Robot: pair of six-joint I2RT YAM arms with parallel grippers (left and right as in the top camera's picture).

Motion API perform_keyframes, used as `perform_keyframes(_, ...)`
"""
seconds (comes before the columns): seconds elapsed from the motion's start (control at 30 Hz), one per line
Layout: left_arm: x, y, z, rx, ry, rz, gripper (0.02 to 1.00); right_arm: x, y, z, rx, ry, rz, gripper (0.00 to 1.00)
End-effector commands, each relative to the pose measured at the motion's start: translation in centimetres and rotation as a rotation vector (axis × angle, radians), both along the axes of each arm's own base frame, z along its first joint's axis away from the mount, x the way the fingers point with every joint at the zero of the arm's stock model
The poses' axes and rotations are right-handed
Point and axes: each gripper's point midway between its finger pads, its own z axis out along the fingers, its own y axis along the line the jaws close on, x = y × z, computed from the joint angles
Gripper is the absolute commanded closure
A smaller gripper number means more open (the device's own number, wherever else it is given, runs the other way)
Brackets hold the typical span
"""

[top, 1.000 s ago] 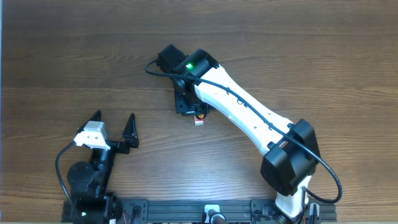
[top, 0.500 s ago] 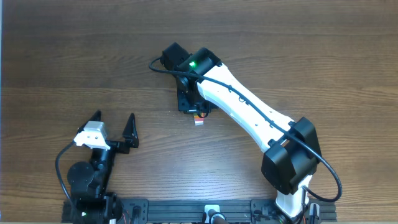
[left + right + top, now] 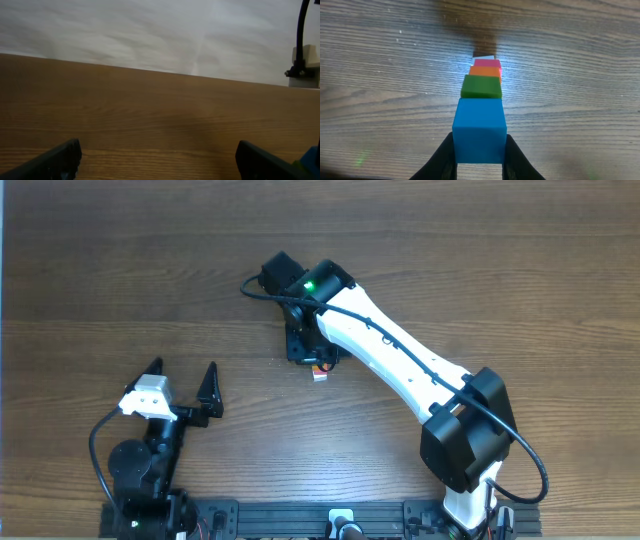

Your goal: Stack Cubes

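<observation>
Blue cube [image 3: 480, 127] sits clamped in my right end effector [image 3: 480, 150], directly over the green cube [image 3: 481, 86]; my left end effector [image 3: 183, 368] gapes wide, high over the brown wooden worktop [image 3: 520, 260].

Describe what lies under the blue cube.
Directly under the blue cube sits a green cube, then an orange cube, a pink cube and a white sliver lowest. Their touching faces are covered.

Right pincer [image 3: 312, 355] sits at the cubes [image 3: 320, 373]; left pincer [image 3: 183, 366] rests spread wide.
</observation>
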Motion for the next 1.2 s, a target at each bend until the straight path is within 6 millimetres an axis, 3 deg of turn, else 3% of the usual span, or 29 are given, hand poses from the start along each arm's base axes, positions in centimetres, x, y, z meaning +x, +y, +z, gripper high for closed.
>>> perform_keyframes(0.03,-0.01,-0.19,-0.18,0.014,-0.003,-0.010,0.018,0.14,-0.24,-0.28,-0.003,0.005,-0.021,0.991)
perform_keyframes(1.0,-0.01,-0.19,-0.18,0.014,-0.003,-0.010,0.018,0.26,-0.18,-0.43,0.000,0.001,-0.021,0.965)
perform_keyframes(1.2,-0.01,-0.19,-0.18,0.014,-0.003,-0.010,0.018,0.25,-0.20,-0.45,0.000,0.002,-0.021,0.873)
